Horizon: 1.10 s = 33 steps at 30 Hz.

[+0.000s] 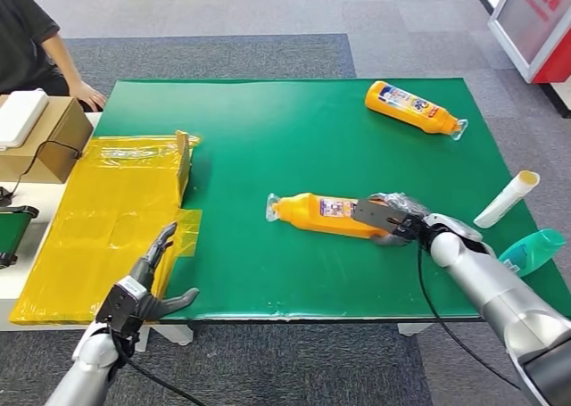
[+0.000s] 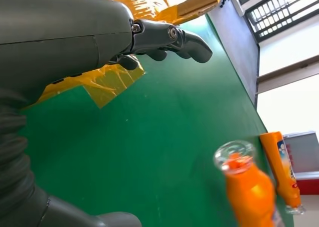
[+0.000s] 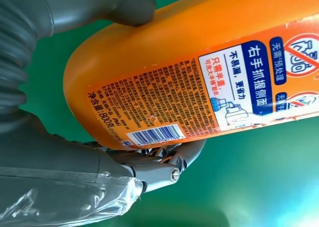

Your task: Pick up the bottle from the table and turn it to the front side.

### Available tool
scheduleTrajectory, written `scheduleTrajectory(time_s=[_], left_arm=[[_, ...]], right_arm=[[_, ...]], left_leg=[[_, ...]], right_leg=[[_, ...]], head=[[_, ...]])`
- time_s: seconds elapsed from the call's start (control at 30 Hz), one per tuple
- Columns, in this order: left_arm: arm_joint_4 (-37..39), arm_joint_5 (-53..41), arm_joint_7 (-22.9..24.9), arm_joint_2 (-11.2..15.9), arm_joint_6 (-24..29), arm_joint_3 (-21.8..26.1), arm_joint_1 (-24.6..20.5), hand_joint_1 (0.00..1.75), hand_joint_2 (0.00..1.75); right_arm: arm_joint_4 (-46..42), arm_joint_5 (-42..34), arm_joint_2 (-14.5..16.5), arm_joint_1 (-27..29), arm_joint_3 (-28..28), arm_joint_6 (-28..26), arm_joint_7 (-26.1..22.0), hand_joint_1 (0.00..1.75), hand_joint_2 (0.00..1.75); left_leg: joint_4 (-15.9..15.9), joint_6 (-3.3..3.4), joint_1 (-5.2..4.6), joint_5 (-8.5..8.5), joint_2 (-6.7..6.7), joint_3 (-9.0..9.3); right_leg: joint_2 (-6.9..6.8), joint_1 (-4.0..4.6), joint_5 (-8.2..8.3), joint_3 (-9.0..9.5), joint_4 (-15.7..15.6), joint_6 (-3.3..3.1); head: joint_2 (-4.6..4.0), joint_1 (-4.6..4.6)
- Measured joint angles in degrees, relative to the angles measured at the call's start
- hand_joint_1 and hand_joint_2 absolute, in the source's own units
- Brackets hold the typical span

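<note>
**Right hand grips the bottle's base on the mat**

Your right hand (image 1: pixel 397 220) is grasping the orange bottle (image 1: pixel 323 213) at its base end: in the right wrist view the thumb (image 3: pixel 124 5) presses one side and the fingers (image 3: pixel 177 162) wrap the other, with the barcode label facing the camera. The bottle lies on its side on the green mat (image 1: pixel 269 138), cap pointing away from that hand. Your left hand (image 1: pixel 144 285) holds nothing, fingers spread, at the mat's near edge beside the yellow sheet (image 1: pixel 108 219). A second bottle (image 1: pixel 414 108) lies well beyond the right hand.
</note>
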Motion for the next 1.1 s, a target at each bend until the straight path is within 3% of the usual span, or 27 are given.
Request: scheduleTrajectory(time_s=[0.23, 0.4, 1.1], left_arm=[[-1.04, 5.90, 1.23, -0.10, -4.84, 0.07, 0.65, 0.00, 1.75], [-1.11, 11.16, 1.70, -0.59, -8.95, 0.20, -0.25, 0.00, 1.75], [-1.11, 11.36, 1.74, -0.88, -9.24, 0.22, -0.63, 0.00, 1.75]], right_arm=[[-8.12, -6.61, 2.51, 8.98, -11.36, -3.57, -5.82, 1.75, 1.75], [-10.23, -8.74, 5.05, 12.24, -15.91, -3.14, -7.96, 1.75, 1.75], [-11.39, -8.87, 6.48, 13.40, -18.61, -2.89, -8.09, 1.75, 1.75]], left_leg=[[0.00, 0.02, 0.00, -0.03, -0.02, -0.07], [0.00, 0.02, 0.00, -0.03, -0.02, -0.08], [0.00, 0.02, 0.00, -0.02, -0.02, -0.08]], right_leg=[[-0.05, 0.01, -0.03, -0.04, 0.00, -0.01], [-0.05, 0.00, -0.02, -0.04, 0.00, -0.01], [-0.05, 0.00, -0.01, -0.05, 0.00, 0.00]], head=[[0.00, 0.00], [0.00, 0.00], [0.00, 0.00]])
